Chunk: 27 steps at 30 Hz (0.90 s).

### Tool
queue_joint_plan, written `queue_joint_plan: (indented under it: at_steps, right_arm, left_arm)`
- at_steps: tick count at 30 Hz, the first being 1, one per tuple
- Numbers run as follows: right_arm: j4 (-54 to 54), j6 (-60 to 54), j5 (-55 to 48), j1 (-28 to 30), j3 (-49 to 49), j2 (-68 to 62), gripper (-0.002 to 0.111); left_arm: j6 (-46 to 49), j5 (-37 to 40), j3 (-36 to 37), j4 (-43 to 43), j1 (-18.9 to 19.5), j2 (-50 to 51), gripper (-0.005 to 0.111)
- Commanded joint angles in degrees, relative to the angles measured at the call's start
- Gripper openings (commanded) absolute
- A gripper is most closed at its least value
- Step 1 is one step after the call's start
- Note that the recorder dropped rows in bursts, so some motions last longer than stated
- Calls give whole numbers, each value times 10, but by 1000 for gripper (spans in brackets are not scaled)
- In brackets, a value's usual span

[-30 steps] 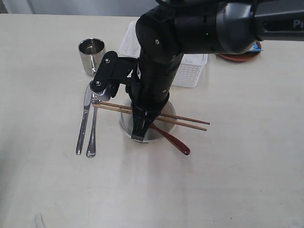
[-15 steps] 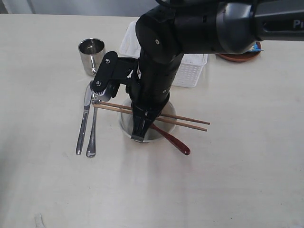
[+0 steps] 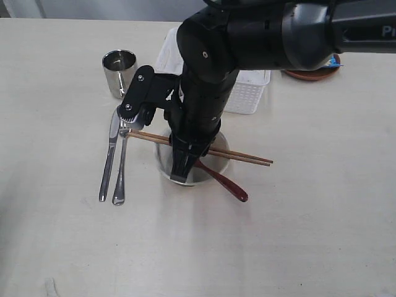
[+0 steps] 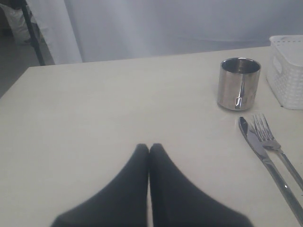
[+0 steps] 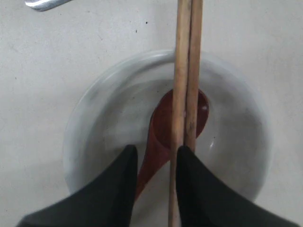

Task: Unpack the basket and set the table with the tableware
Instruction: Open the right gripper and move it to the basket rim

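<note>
The right gripper (image 5: 156,151) hangs with jaws spread over the pale cream round bowl (image 5: 85,113) near the middle of the cream wood-grain table (image 3: 309,235). Brown wooden chopsticks (image 5: 187,71) lie across the bowl's rim, above the dark red-brown wooden spoon (image 5: 163,123). The left gripper (image 4: 149,147) is pressed together, empty. The white lattice plastic basket (image 3: 250,93) stands near the table's far edge.

One each of cup (image 3: 119,71), fork (image 3: 119,176), knife (image 3: 107,164), spoon (image 3: 229,185), bowl (image 5: 94,118), basket (image 3: 247,93), plate (image 3: 312,75) (partly hidden); two chopsticks (image 3: 244,157).
</note>
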<state>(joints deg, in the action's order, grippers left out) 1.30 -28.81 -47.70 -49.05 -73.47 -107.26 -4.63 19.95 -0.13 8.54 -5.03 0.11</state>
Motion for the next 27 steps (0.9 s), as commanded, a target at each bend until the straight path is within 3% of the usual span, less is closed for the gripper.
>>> queue_joint_plan:
  at_steps: [1, 8, 12, 22, 27]
  right_arm:
    - [7, 5, 11, 3, 2, 22, 28]
    - [55, 13, 13, 4, 2, 58, 28]
    - [128, 102, 13, 21, 2, 64, 28]
    - [181, 321, 41, 173, 2, 64, 28]
    - [163, 328, 84, 231, 1, 64, 28]
  left_arm:
    - [-1, 0, 1, 2, -3, -1, 0]
    - [-1, 0, 1, 2, -3, -1, 0]
    - [-1, 0, 1, 2, -3, -1, 0]
    - [-1, 0, 1, 2, -3, -1, 0]
    - [-1, 0, 1, 2, -3, -1, 0]
